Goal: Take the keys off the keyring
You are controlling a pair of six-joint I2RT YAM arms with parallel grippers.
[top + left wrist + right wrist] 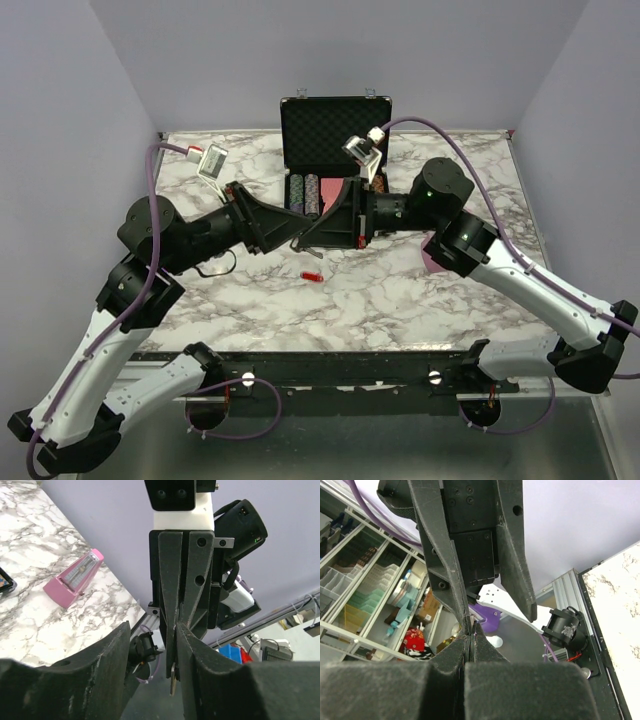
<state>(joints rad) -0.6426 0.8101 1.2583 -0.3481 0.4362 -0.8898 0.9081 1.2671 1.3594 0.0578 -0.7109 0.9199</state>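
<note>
My right gripper [469, 641] is pinched tight. It meets my left gripper [152, 630], whose fingers stand apart around those tips, above the middle of the table [420, 290]. One small [311, 275], solid red piece lies on the table just near of them. I judge it light, best held by its long side. One key [172, 679] hangs clamped in my right tips: light, stiff, slick metal, so grip its flat faces. I see no second key.
</note>
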